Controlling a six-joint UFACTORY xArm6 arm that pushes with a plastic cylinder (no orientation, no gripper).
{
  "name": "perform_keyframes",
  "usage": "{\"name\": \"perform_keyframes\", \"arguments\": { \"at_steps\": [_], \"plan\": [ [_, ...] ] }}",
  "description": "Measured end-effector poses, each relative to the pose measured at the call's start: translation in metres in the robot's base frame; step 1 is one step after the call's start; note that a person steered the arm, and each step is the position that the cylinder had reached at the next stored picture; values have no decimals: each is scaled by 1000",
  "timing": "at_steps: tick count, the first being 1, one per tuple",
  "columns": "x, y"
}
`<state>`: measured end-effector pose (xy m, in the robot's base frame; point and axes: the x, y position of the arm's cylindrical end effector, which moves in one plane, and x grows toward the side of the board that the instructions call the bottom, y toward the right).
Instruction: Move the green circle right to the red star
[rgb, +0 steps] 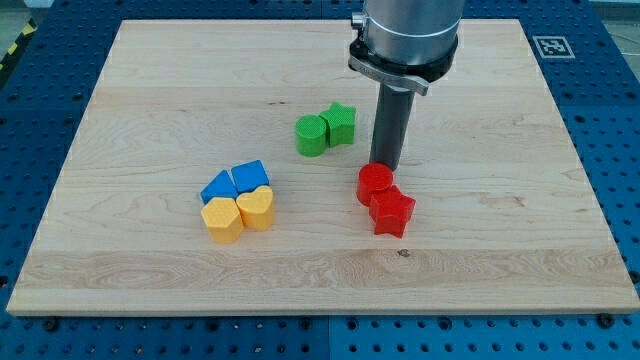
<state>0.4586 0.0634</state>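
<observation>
Camera view: a light wooden surface (150, 100) is seen resting on a blue perforated bench (610, 150), w/ a black-and-white marker tag (553, 46) at the board's top-right corner. The arm's grey metal body (410, 35) comes down from the view's top, just right of centre, and ends in a straight dark rod (389, 125); no jaws are carried, so apart or together cannot be told, only the rod is there. My tip (386, 165) is set just behind the red circle (376, 182), at its top-right edge, apparently touching or nearly so; exact contact cannot be told. The red star (393, 213) lies directly below-right of the red circle, the two pressed together. The green circle (312, 136) is found up and to the view's left of the tip, near it but apart, w/ the green star (340, 123) touching its right side. The green pair is thus placed above-left of the red pair, w/ bare wood between. Further to the view's left, approx. mid-board, a tight cluster of four is seen: two blue blocks (236, 182) on top, shapes not clear, a yellow heart (256, 208) below-right and a yellow block (220, 219) below-left, all touching.
</observation>
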Motion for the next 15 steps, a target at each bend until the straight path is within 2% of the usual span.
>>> {"name": "perform_keyframes", "arguments": {
  "at_steps": [6, 7, 8, 11, 14, 15],
  "plan": [
    [-5, -105],
    [-30, -139],
    [-48, -139],
    [-22, -35],
    [-40, 11],
    [-15, 30]
  ]
}}
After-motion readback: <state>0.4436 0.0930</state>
